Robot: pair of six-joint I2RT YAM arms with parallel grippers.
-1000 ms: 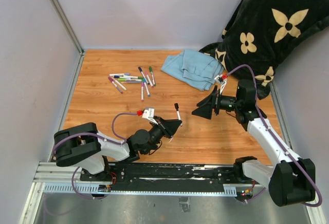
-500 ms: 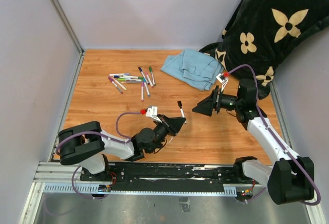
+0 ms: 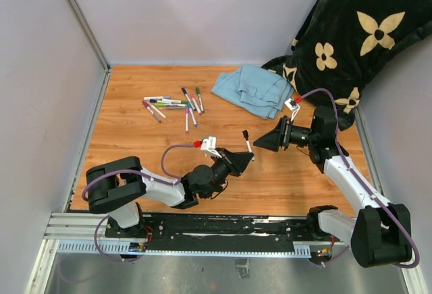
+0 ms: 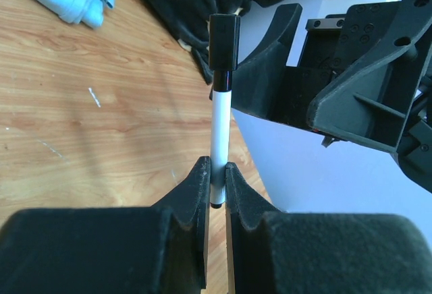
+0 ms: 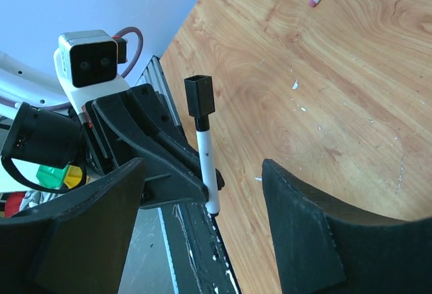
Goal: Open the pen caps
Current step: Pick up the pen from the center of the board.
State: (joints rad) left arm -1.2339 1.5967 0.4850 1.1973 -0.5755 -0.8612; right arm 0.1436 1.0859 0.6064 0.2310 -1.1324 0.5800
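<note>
Rightward since a second ago, the left gripper (image 4: 214, 183), clamped on a marker (image 4: 219, 139), brings its black cap (image 4: 223, 41) just before the right gripper (image 3: 260, 145), whose jaws stand apart. Other pens (image 3: 172, 105), a cloth (image 3: 253, 90) and a blanket (image 3: 351, 31) lie well behind.

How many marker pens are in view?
About 10: one white-barrelled, black-capped marker pen upright in the left end effector, shut on its barrel; roughly nine lie in an overlapping pile far left on the wooden table, so some may be hidden.
</note>
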